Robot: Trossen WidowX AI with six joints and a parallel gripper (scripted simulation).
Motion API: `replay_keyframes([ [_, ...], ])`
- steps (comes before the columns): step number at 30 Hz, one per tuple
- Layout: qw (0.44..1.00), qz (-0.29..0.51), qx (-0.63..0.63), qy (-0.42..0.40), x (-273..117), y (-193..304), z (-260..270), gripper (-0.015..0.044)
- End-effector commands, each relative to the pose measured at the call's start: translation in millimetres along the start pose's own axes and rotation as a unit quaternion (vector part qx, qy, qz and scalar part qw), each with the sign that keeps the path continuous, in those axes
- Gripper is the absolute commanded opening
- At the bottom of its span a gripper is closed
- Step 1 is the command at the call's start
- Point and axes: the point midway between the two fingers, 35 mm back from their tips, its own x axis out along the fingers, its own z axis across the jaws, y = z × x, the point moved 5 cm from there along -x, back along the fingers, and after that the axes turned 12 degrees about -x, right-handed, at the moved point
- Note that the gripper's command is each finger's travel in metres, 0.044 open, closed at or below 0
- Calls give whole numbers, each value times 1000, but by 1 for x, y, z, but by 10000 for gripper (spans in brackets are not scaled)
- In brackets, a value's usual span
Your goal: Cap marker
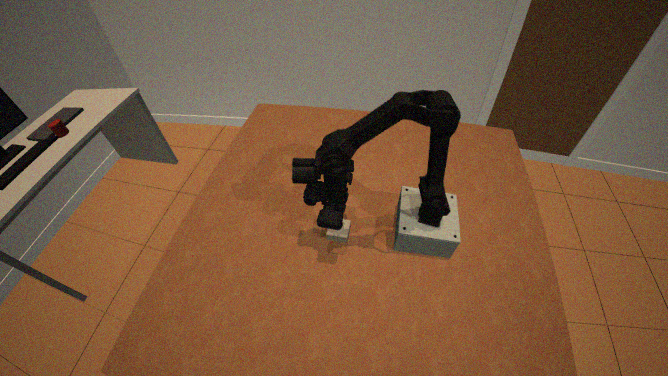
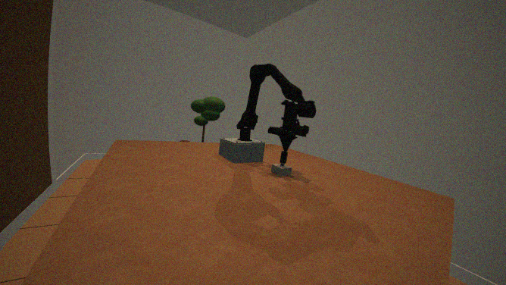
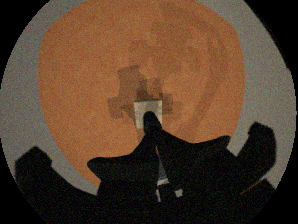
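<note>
The pale holder block [image 1: 340,238] [image 2: 281,170] [image 3: 140,112] stands on the table in front of the arm. The black cap [image 2: 283,158] [image 3: 150,120] sits upright on the marker above the block. The marker is almost wholly hidden, and I cannot tell whether the cap is fully seated. In the top view my gripper hides the cap. My gripper [image 2: 285,149] is shut and empty, pointing down. Its closed tips are right over the cap's top and look to be touching it.
The arm's grey base box [image 1: 424,243] [image 2: 242,151] stands beside the holder block, with a gap of table between them. The arm arches high from the base to the gripper. A side desk [image 1: 112,102] and a small tree [image 2: 210,105] stand beyond the table.
</note>
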Motion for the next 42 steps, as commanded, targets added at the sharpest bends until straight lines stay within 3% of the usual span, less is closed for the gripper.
replay_keyframes([
  [1,1000,6,-2,1,8,2,0,0],
  [15,1000,-1,0,1,5,0,0,0],
  [22,1000,-2,0,1,-80,-2,0,0],
  [27,1000,-2,0,1,-82,-2,0,0],
  [42,1000,-2,0,1,-82,-2,0,394],
])
